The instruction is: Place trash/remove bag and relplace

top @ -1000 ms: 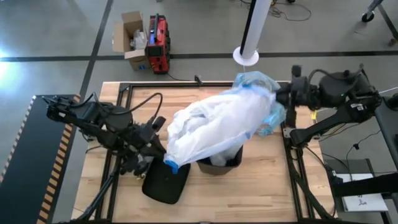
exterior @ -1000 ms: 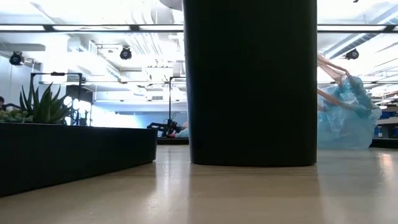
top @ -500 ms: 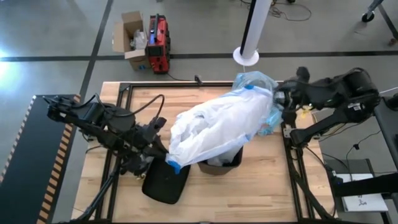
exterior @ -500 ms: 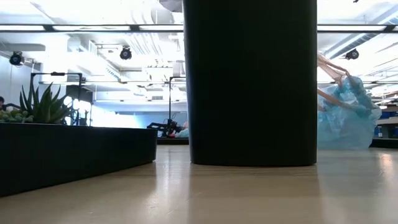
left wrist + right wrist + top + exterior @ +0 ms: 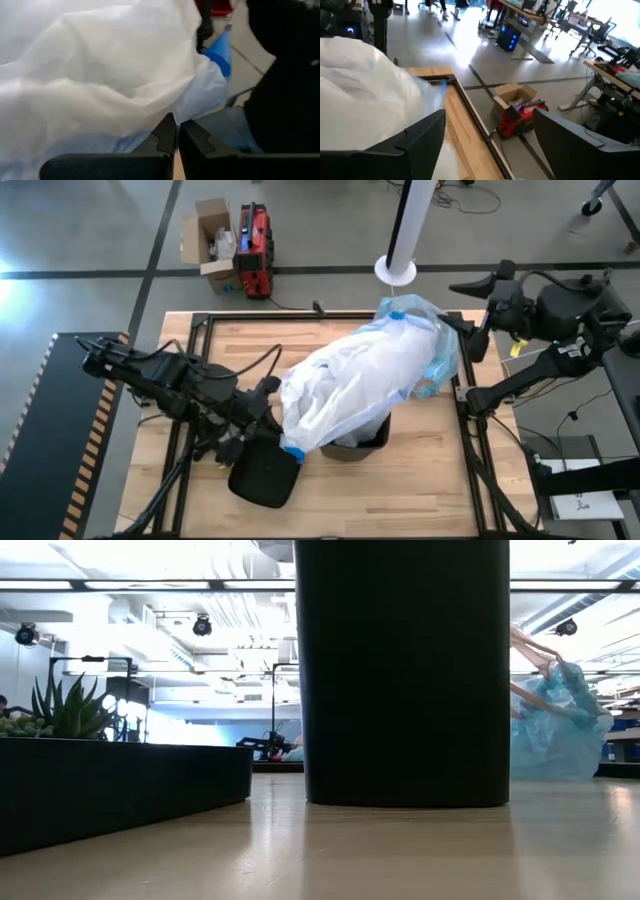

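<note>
Looking down from above, I see the bag [image 5: 365,385], big, puffy and see-through. It is white in the middle and light blue at its ends. It lies across the black bin [image 5: 355,442] in the middle of the wooden table [image 5: 420,480]. One blue end hangs at the lower left by the black lid [image 5: 266,475]. The other blue end bunches up at the far right edge of the table.

My left gripper [image 5: 268,418] sits at the lower left end of the bag. In the left wrist view its two fingers [image 5: 167,132] are pressed tight together at the edge of the plastic. I cannot tell for sure if a bit of plastic is caught between them.

My right gripper [image 5: 478,310] is up by the far right corner, just beside the blue bunch and apart from it. In the right wrist view its fingers [image 5: 422,132] are spread wide with nothing between them.

From the low view, the bin [image 5: 402,670] stands dark in the middle, with blue plastic [image 5: 555,730] to its right. The black lid [image 5: 120,790] with a spiky plant [image 5: 65,708] behind it is on the left.
</note>
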